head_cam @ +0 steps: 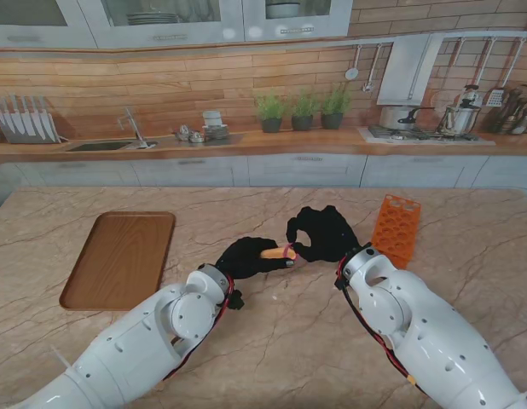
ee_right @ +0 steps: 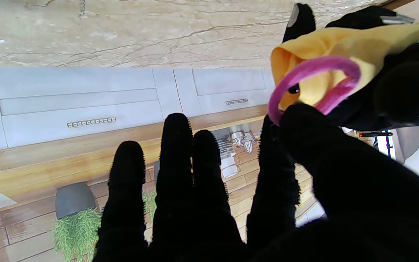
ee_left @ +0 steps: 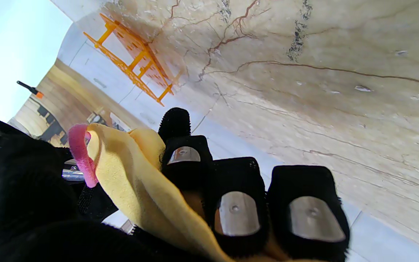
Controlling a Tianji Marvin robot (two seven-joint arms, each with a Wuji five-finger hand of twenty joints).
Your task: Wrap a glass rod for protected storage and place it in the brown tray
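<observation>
A rolled yellow cloth (head_cam: 272, 252) is held above the table's middle, my left hand (head_cam: 245, 256) shut around it. In the left wrist view the cloth roll (ee_left: 129, 182) lies across my curled fingers (ee_left: 236, 213). A pink elastic band (head_cam: 288, 251) sits at the roll's right end. My right hand (head_cam: 321, 233) pinches that band (ee_right: 315, 63) between thumb and forefinger, its other fingers (ee_right: 180, 163) stretched out. The band loops around the open tip of the cloth (ee_right: 340, 47). No glass rod shows; the cloth hides whatever is inside. The brown tray (head_cam: 120, 258) lies flat on my left.
An orange perforated rack (head_cam: 396, 227) stands tilted on the marble table to the right of my right hand, also visible as the rack (ee_left: 136, 62) in the left wrist view. Beyond the table's far edge runs a kitchen counter with sink, potted plants and stove.
</observation>
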